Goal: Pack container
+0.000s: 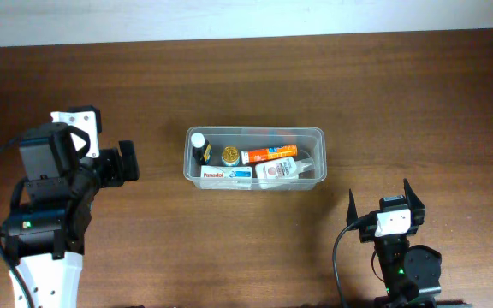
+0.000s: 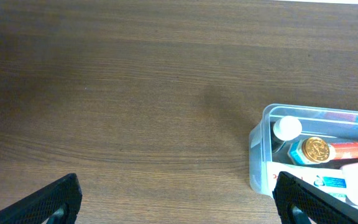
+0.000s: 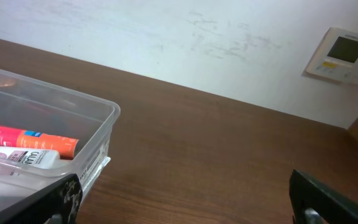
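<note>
Overhead: the container (image 1: 255, 129) sits mid-table with items inside, and both arms are well apart from it.
The left gripper (image 1: 132, 162) and right gripper (image 1: 378, 195) both gape wide and hold nothing. The clear tub carries a Panadol box (image 1: 216, 174), an orange tube (image 1: 268, 155) and small bottles. It looks light, slick and thin-walled, so it would likely flex. The stiffer rim at a short end seems the best hold.

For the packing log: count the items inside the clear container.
5 in the container: white-capped bottle at left end, gold-lidded jar beside it, orange tube centre, Panadol box near-left, pale labelled bottle near-right. Others may hide underneath.
</note>
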Robot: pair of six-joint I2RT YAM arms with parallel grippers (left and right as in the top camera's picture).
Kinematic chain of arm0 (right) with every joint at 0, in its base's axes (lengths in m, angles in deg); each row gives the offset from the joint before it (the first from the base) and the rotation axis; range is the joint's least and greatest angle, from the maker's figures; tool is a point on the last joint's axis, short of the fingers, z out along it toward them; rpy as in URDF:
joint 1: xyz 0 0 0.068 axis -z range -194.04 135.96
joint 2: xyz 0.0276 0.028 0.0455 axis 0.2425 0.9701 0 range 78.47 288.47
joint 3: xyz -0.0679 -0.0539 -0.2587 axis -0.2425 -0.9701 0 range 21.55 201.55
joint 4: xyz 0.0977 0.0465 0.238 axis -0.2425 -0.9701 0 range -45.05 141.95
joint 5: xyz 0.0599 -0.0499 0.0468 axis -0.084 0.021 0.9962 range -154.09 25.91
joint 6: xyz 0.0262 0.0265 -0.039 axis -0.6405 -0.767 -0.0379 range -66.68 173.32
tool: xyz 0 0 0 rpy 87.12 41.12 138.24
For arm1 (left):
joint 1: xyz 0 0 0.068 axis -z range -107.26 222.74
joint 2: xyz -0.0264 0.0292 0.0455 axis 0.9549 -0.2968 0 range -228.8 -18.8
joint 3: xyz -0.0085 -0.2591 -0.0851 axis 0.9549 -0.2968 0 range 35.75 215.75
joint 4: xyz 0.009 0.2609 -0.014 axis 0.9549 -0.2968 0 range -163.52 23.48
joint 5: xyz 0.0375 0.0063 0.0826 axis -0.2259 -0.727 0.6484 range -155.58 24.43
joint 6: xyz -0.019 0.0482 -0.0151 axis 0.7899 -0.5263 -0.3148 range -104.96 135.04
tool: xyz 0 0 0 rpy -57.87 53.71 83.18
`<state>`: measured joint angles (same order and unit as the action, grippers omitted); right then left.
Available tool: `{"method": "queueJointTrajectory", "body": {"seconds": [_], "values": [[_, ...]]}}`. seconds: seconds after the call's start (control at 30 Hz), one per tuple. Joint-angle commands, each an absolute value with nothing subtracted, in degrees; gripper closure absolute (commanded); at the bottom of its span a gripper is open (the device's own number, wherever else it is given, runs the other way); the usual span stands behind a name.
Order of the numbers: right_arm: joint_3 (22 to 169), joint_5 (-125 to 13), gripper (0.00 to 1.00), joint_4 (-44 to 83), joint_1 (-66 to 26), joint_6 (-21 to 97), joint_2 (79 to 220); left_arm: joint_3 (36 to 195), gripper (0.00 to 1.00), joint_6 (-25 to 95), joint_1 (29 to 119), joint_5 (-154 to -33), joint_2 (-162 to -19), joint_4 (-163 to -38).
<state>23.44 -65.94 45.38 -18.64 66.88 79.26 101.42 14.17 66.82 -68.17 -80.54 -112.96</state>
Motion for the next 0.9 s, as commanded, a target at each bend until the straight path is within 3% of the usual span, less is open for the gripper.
{"method": "queueJointTrajectory", "body": {"seconds": [0.0,0.5,0.63,0.87], "values": [[22.8,-66.2,0.02,45.6,-18.9,66.8,78.8,101.4,0.01,14.3,66.8,-68.2,-80.7,-112.9],[22.8,-66.2,0.02,45.6,-18.9,66.8,78.8,99.6,0.01,14.3,66.8,-73.8,-80.1,-111.5],[22.8,-66.2,0.02,45.6,-18.9,66.8,78.8,92.5,0.01,14.1,66.8,-73.7,-76.6,-99.3],[22.8,-66.2,0.02,45.6,-18.9,66.8,78.8,68.4,0.01,14.1,66.8,-73.8,-65.2,-65.9]]}}
